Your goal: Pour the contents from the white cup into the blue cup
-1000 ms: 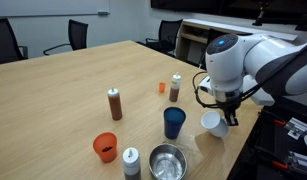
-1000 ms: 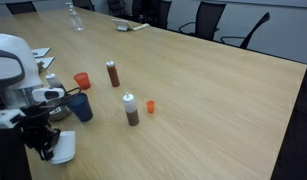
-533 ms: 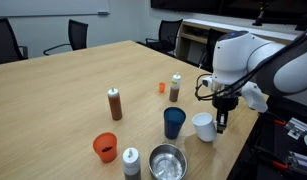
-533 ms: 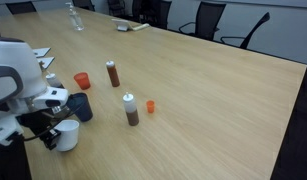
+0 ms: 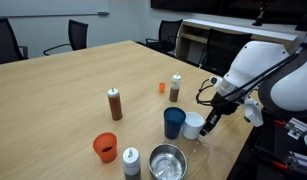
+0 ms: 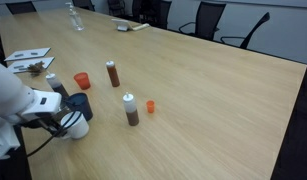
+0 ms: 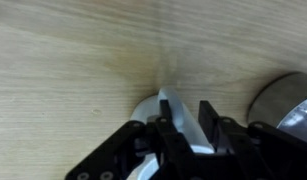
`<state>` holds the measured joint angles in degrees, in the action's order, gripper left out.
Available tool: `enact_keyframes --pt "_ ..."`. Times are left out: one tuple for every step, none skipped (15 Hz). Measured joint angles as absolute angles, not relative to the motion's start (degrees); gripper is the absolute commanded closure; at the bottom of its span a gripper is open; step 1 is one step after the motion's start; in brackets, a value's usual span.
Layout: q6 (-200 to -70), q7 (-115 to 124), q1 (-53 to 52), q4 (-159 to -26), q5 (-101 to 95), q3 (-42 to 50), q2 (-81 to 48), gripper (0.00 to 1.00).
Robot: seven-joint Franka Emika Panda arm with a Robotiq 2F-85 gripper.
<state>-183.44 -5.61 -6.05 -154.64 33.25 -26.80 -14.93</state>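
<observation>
At white cup (image 5: 194, 126) handle, tool (image 7: 191, 126) opening; blue cup (image 5: 174, 122) beside, steel bowl (image 5: 167, 160) near.

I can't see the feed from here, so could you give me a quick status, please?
Gripper opening at white cup handle. Cup upright beside blue cup, not yet pouring. Steel bowl close by, nothing between the cups.
</observation>
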Motion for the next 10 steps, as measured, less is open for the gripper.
enact_keyframes --pt "-187.3 -6.9 -3.4 -154.8 34.2 -30.7 -15.7 0.26" --pt "-190.2 -7.2 -0.9 -155.2 34.0 -34.2 -16.2 0.2" --pt "-192.8 -7.4 1.6 -156.1 33.1 -37.1 -16.4 0.12" --pt "-194.6 -7.4 3.8 -157.4 31.8 -39.2 -16.4 0.07" --pt "-195.7 -7.4 6.0 -159.0 30.3 -40.8 -16.3 0.02" --pt "-195.7 -8.9 6.8 -159.9 30.4 -41.0 -16.2 0.18" --pt "-195.0 -11.8 6.8 -159.8 31.8 -40.1 -16.2 0.1" --pt "-194.3 -13.9 6.8 -159.7 32.6 -39.3 -16.2 0.04" --pt "-194.0 -14.7 6.8 -159.6 32.8 -39.0 -16.2 0.01" --pt "-193.8 -14.8 6.7 -159.6 32.8 -39.0 -16.1 0.01"
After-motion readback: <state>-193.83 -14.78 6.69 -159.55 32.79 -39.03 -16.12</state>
